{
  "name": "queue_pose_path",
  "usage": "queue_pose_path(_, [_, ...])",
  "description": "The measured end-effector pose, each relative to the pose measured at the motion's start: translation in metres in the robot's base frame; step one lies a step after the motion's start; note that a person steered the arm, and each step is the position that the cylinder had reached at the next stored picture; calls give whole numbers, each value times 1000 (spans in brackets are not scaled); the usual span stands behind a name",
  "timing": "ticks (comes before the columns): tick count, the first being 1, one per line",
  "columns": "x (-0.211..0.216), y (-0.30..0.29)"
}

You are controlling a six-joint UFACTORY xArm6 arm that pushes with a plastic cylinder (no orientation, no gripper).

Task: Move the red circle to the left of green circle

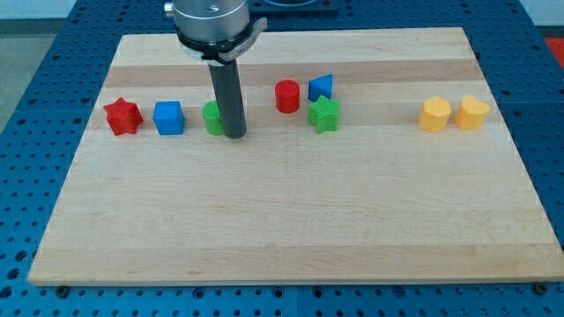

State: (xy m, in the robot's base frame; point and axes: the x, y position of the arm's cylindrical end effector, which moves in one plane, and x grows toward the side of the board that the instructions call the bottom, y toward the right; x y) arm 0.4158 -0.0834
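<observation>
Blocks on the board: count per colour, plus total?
Red: 2, star and circle
Blue: 2, cube and triangle
Green: 2, circle partly behind the rod, star
Yellow: 2, and
Total: 8

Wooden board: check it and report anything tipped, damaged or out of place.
Nothing stands out. All eight blocks sit flat on the wooden board, none damaged. My tip stands just right of the green circle, partly hiding it.

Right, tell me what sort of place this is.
Most likely a robotics lab test bench. A wooden board lies on a blue perforated metal table, small coloured blocks such as the red circle sit in a loose row, and my tip rests beside the green circle.
</observation>
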Motion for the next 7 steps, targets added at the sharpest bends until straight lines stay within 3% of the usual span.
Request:
queue_pose_path(3, [-21, 50])
queue_pose_path(7, [-83, 47])
